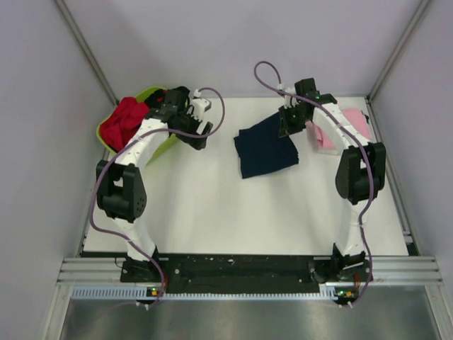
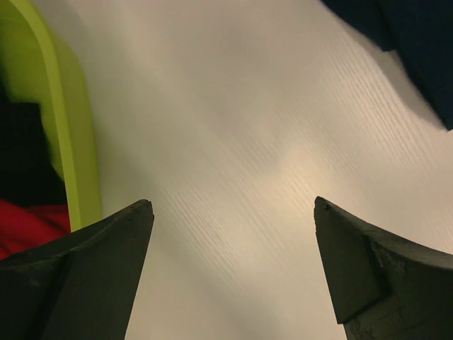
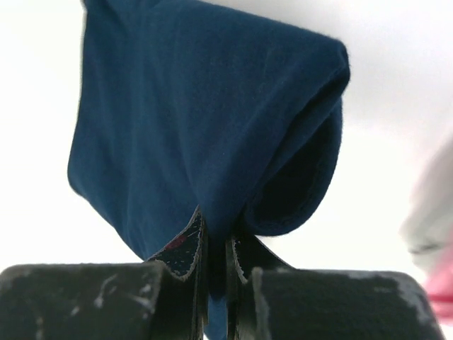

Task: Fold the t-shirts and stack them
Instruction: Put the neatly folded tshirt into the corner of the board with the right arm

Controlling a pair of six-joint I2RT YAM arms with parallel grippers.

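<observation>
The soft dark navy cloth t-shirt [image 1: 263,150] lies as a roughly folded bundle near the middle of the white table top [image 1: 212,212], a little toward the right side. My right gripper [image 3: 216,237] is closed tight on its far right corner. In the right wrist view the two fingers are pressed together with navy cloth between them, and a rounded fold bulges beyond them. I think the corner is pinched this way so that the arm can draw this layer over for a fold, as a grip at the edge leaves the rest of the shirt free to follow.

The left gripper [image 2: 233,205] is wide open and holds nothing. It hovers above bare table, between the lime green plastic basin [image 2: 67,127] on its left and the navy shirt. Only an edge of that shirt shows, in the upper right corner of the left wrist view, so the gripper is apart from both.

In the basin lies a crumpled red t-shirt [image 1: 124,122] with something dark [image 2: 21,156] beside it, maybe a black shirt; I cannot tell for sure. I judge these are waiting to be folded. A light pink t-shirt [image 1: 354,122] lies flat at the far right of the table, partly hidden by the right arm. It is probably the start of the stack.
</observation>
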